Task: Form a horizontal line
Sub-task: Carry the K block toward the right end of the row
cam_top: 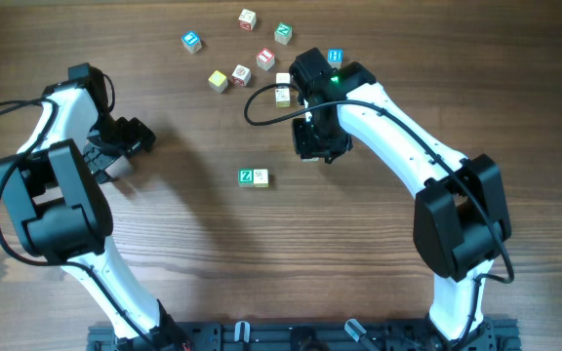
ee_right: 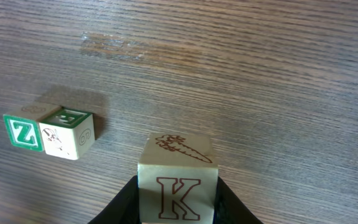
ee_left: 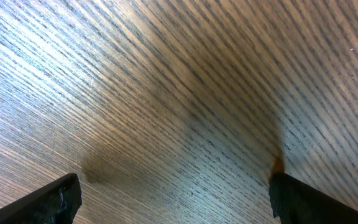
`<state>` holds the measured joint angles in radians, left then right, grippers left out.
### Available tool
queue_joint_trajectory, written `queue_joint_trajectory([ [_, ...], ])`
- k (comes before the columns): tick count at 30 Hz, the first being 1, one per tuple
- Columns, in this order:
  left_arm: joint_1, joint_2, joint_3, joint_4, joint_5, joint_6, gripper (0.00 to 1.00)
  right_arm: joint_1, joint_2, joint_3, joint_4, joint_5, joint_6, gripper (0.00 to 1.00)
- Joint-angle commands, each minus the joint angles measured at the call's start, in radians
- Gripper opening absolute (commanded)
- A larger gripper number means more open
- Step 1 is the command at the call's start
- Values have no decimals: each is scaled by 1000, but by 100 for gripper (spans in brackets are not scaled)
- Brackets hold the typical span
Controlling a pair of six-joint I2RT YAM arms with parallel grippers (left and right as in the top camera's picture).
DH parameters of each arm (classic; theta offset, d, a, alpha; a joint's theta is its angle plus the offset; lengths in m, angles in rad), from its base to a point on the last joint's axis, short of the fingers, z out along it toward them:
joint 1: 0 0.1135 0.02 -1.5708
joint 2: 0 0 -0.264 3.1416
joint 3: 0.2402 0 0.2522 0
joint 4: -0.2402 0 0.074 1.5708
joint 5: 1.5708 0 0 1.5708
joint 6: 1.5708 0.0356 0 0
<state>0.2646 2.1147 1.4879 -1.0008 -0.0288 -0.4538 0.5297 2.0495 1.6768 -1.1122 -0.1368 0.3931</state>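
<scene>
**Two-cube line on the table, a third cube in the right hand**

The line of cubes (cam_top: 254,176) lies near the middle of the table (cam_top: 261,273) and has two pieces. A green cube with a white Z (cam_top: 247,176) sits on the left, and a cream cube (cam_top: 260,177) touches its right side. In the right wrist view the same pair (ee_right: 48,132) stands side by side, both upright and flush against each other, with the green Z face (ee_right: 22,132) toward the camera.

The right hand (cam_top: 320,144) is just right of the line and a little farther up the table, apart from it. It is partly closed on a cream cube with a K (ee_right: 178,186), gripped on both sides by its black fingers (ee_right: 126,202). A carrot drawing shows on the top face. From this hand's camera the line lies off to the left and ahead of the held cube, with bare wood between them.

The left hand (cam_top: 125,144) is well to the left of the line. It is fully open with nothing in it, and only wood grain shows between its fingertips (ee_left: 61,199).

Loose cubes (cam_top: 247,58) are scattered at the far edge of the table, above the right hand. Among them are a blue one (cam_top: 192,41) and a red one (cam_top: 265,58).
</scene>
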Motion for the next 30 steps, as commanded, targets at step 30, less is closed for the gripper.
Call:
queue_joint_trajectory([
  [30,7,21,-12,3,-32,1,100,3,6,-91,71,51,29,22],
])
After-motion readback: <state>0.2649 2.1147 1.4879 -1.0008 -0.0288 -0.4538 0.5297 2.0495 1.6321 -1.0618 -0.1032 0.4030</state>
